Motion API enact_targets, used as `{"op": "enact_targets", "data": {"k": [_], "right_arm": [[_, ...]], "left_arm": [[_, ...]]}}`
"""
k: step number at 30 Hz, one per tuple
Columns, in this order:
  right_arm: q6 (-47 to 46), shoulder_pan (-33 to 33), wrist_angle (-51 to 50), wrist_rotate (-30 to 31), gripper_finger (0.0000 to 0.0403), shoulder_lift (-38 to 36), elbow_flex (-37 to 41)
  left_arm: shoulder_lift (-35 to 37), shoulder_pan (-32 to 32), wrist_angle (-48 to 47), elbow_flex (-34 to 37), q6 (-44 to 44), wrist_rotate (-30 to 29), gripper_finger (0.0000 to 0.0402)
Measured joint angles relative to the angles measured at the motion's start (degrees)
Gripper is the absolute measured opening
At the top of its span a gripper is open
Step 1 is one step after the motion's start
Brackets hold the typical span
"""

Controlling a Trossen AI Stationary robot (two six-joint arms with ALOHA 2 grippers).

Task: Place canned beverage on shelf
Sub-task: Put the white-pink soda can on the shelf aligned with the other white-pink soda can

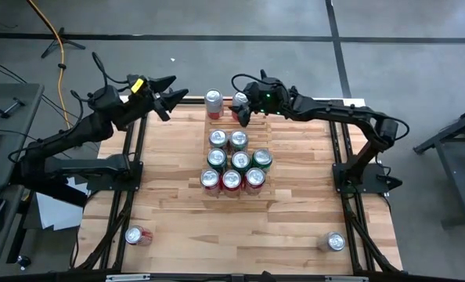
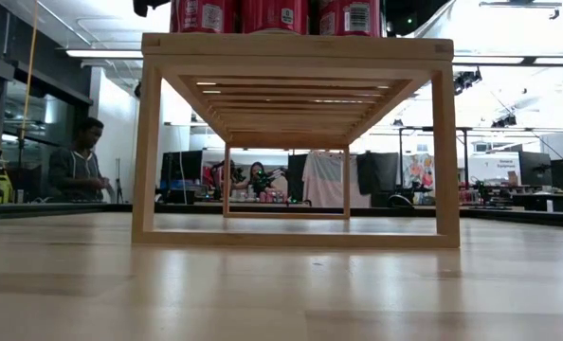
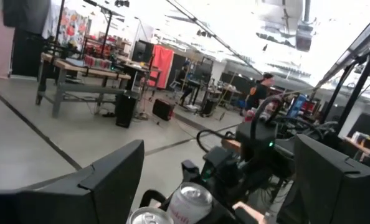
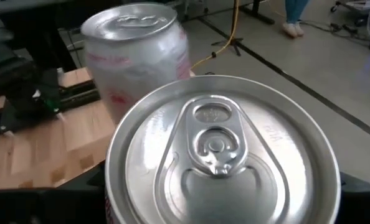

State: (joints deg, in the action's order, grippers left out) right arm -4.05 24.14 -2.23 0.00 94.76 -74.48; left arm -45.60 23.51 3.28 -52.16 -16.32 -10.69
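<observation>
The right end effector pinches a shiny aluminium can on the slatted pale-wood shelf; the left end effector is spread.

Left gripper: two dark fingers spread wide apart, nothing between them. Beyond: two silver can tops, one can with red lettering, a second can beside it at the frame edge. Right arm, dark, a green light lit. Background: workbench, red panel, a person standing.
</observation>
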Motion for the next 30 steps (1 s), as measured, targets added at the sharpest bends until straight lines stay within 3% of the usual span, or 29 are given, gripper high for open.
{"op": "enact_targets", "data": {"k": [8,16,22,30], "right_arm": [[0.0,0.3,-0.3,-0.6,0.0274,0.1,0.0],[-2.0,0.2,-0.1,-4.9,0.0361,0.1,0.0],[-1.4,0.2,-0.8,-5.0,0.0368,0.1,-2.4],[3.2,0.6,-10.1,-5.0,0.0370,-0.5,-11.7]], "left_arm": [[-0.1,0.0,-0.2,0.0,0.0,0.0,0.0314],[-0.1,0.0,-0.2,0.0,0.0,0.1,0.0314],[-0.1,0.0,-0.2,0.0,0.0,0.1,0.0314],[-0.1,0.0,-0.3,0.0,0.0,0.1,0.0314]]}}
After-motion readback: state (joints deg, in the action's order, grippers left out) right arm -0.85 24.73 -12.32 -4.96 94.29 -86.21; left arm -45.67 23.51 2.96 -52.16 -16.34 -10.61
